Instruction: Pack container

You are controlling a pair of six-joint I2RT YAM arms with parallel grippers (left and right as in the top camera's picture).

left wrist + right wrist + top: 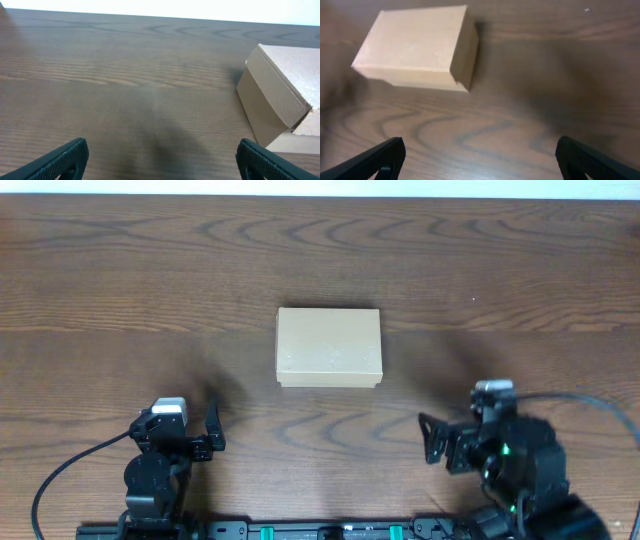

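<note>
Container: closed tan cardboard box [329, 347], rectangular, matte, flap lid down; contents hidden.
Surface: box lies flat on dark wood-grain table [100, 270].
Left gripper [161, 159]: spread wide, empty, robot-side and left of box, apart.
Right gripper [480, 157]: spread wide, empty, robot-side and right of box, apart.

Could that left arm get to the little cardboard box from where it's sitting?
Probably yes. The left gripper stands open and empty, and only table surface lies between it and the cardboard box, which sits ahead and to its right. Nothing blocks the way, though how far the arm stretches cannot be judged for certain.
</note>
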